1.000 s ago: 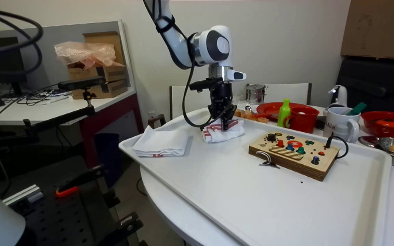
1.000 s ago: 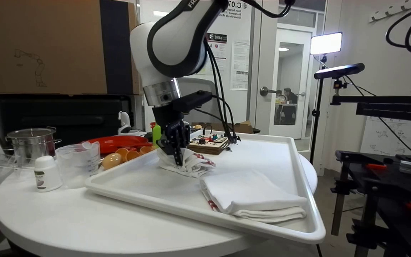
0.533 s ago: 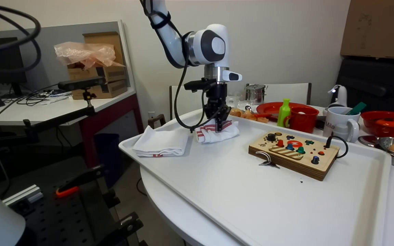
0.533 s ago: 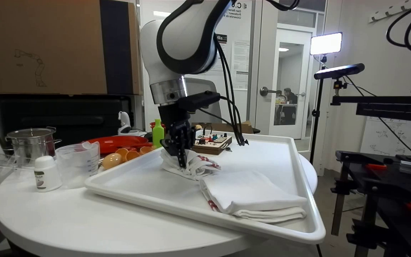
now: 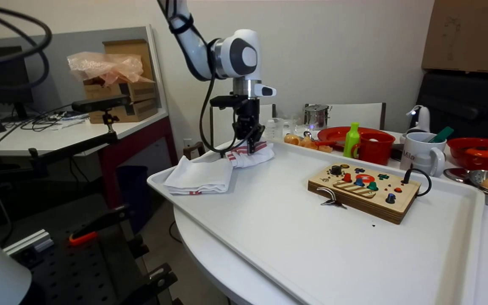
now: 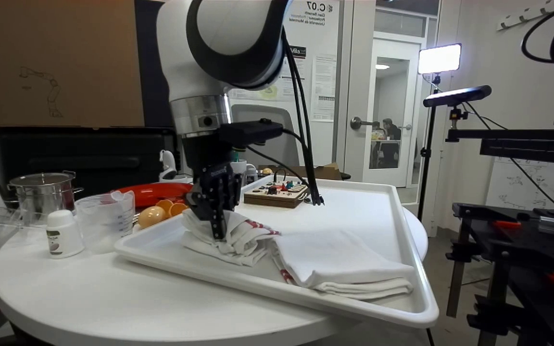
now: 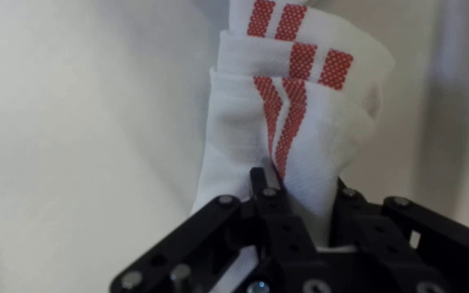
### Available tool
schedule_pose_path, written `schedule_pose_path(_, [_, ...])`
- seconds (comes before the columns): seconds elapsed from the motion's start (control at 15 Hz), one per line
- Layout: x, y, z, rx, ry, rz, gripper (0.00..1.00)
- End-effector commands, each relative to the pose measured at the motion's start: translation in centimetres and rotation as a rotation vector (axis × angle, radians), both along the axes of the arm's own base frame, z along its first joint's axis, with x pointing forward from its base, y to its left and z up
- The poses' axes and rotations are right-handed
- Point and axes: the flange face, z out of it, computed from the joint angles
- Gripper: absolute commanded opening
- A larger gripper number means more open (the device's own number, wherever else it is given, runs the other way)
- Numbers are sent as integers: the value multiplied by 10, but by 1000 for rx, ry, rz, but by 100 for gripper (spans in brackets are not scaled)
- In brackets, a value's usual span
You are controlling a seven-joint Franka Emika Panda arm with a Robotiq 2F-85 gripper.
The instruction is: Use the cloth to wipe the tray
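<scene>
Near mid-frame in an exterior view, just right of the folded cloth (image 5: 198, 176), the striped cloth (image 5: 252, 159) is held pinched, as the wrist view shows, by the end effector (image 7: 304, 188), with most of the tray (image 5: 303, 237) spread toward the lower right, where wiping strokes would presumably be directed.

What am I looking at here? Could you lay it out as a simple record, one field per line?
Job: wipe the white tray with the gripped cloth
End effector: closed on that red-striped cloth, which rests on the tray
Also on tray: flat-folded cloth, wooden board with knobs, small dark speck
Beyond tray's edge: green bottle, red mug
Unclear: whether the two cloths touch
</scene>
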Motion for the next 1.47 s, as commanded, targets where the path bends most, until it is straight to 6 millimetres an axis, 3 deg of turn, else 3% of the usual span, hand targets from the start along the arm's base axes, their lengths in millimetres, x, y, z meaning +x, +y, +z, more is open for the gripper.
schedule_pose_path(0.0, [4,35,2,10,-15,85,6])
schedule_pose_path(0.27, [11,42,-8,-6,-6,120,6])
schedule_pose_path(0.6, [15,21,-20,-28,24,92,6])
schedule_pose_path(1.4, [32,-90,-28,-53,9,-71,6])
